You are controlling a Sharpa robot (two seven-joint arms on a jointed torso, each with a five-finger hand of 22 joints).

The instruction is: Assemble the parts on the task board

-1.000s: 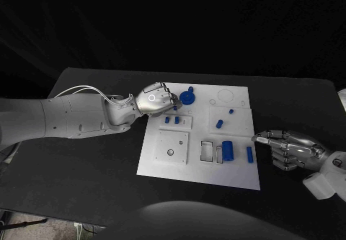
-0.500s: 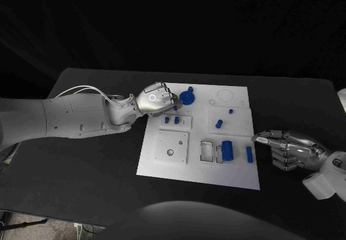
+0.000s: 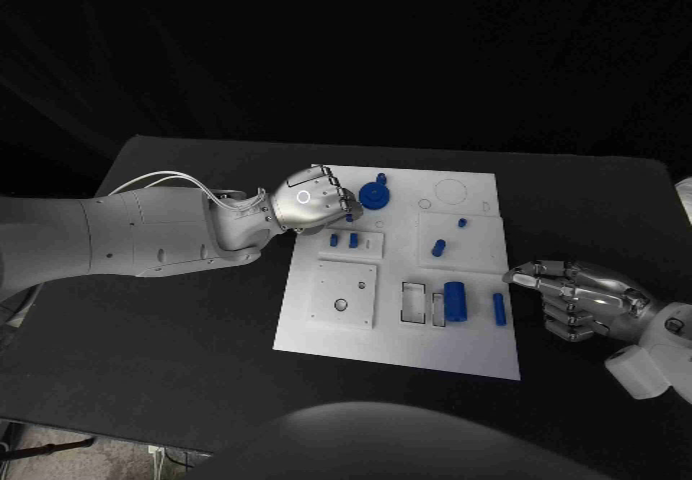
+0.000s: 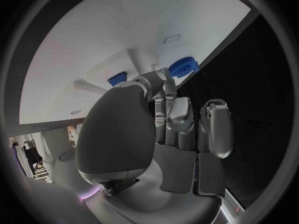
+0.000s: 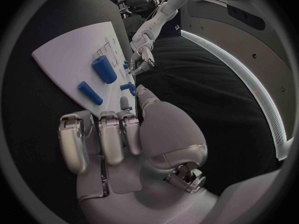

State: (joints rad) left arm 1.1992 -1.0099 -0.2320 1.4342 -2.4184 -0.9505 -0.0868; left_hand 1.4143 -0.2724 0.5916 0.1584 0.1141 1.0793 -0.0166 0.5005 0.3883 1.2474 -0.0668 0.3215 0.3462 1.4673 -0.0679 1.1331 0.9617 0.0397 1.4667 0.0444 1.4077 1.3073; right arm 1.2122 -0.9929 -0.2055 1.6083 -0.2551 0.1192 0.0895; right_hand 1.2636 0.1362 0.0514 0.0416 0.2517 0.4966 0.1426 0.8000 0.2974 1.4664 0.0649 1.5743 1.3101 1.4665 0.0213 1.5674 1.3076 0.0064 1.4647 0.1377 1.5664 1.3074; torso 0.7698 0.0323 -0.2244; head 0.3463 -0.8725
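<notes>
The white task board (image 3: 476,350) lies mid-table. A blue gear (image 3: 376,193) (image 4: 184,66) stands at its far edge. My left hand (image 3: 315,198) (image 4: 168,109) hovers just beside the gear with its fingers curled in; a small blue piece (image 4: 117,78) lies by the thumb, and I cannot tell if they touch. Two short pegs (image 3: 343,240), a thick cylinder (image 3: 456,300) (image 5: 104,68) and a slim cylinder (image 3: 499,308) (image 5: 90,93) are on the board. My right hand (image 3: 584,298) (image 5: 118,134) hovers above the table off the board's right edge, fingers curled, holding nothing.
Two more small blue pegs (image 3: 438,247) (image 3: 462,222) stand on the board's right half. A raised white plate (image 3: 346,293) with a small hole and two rectangular slots (image 3: 414,302) occupy the near half. Black table surrounds the board.
</notes>
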